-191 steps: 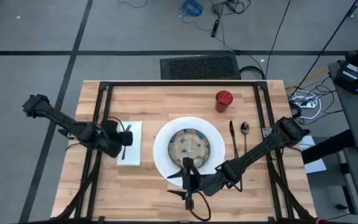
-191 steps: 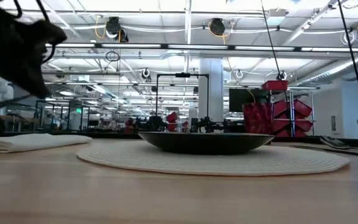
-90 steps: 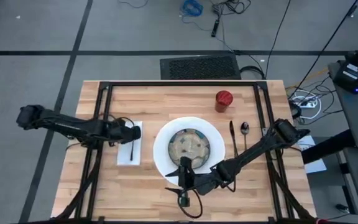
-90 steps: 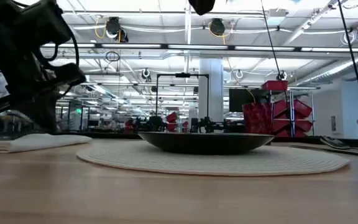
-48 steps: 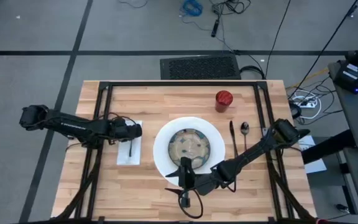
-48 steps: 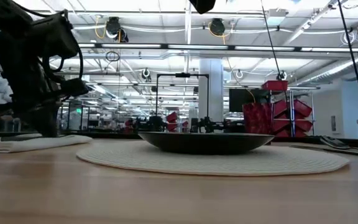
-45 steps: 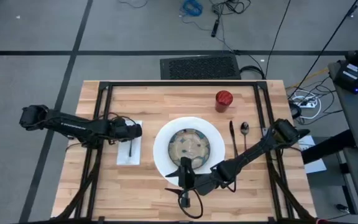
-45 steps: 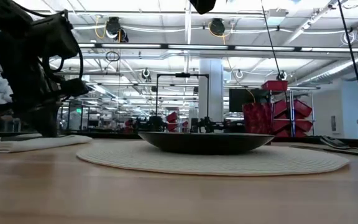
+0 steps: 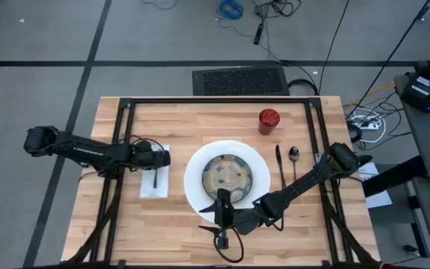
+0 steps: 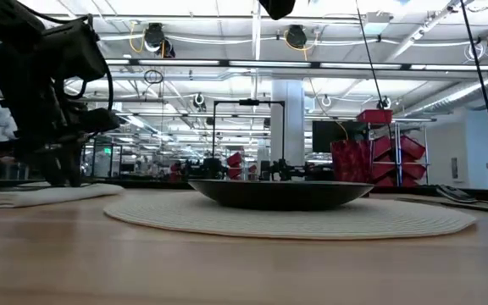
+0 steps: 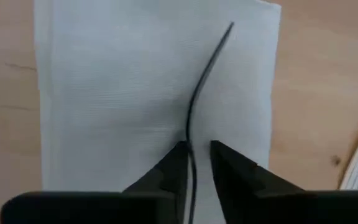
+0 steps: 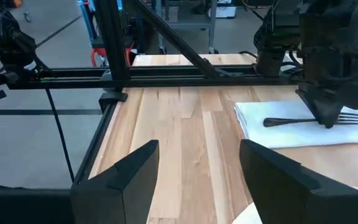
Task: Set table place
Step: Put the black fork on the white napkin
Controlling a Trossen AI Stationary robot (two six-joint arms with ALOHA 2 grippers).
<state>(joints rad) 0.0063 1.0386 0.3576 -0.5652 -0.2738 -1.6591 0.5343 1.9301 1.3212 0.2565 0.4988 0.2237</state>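
Overhead arrangement of the place setting on the table (image 9: pixel 192 119), a pale plank top in a black frame. At centre stands the white round placemat with the speckled bowl (image 9: pixel 228 176) resting on it; in the low view the bowl appears as a dark shallow profile on the wide pale disc. To the placemat's left lies the white napkin (image 9: pixel 149 187), lengthwise, with a dark fork (image 9: pixel 156 178) lying along it. To the placemat's right, two more dark pieces lie side by side on the bare wood — a knife (image 9: pixel 280 166) nearer the placemat and a spoon (image 9: pixel 294 161) just beyond it. The red cup (image 9: pixel 269 119) stands upright at the far right of the placemat, apart from the cutlery. The left gripper (image 9: pixel 160 157) is lowered over the far end of the napkin; its wrist view shows the two dark fingers (image 11: pixel 229 168) set narrowly on either side of the fork, which is turned up on its edge on the cloth — whether they pinch the metal or merely flank it cannot be told. The right gripper (image 9: pixel 223 203) hangs at the placemat's near edge, its jaws spread wide and holding nothing; its wrist view looks across bare planks toward the napkin and fork.
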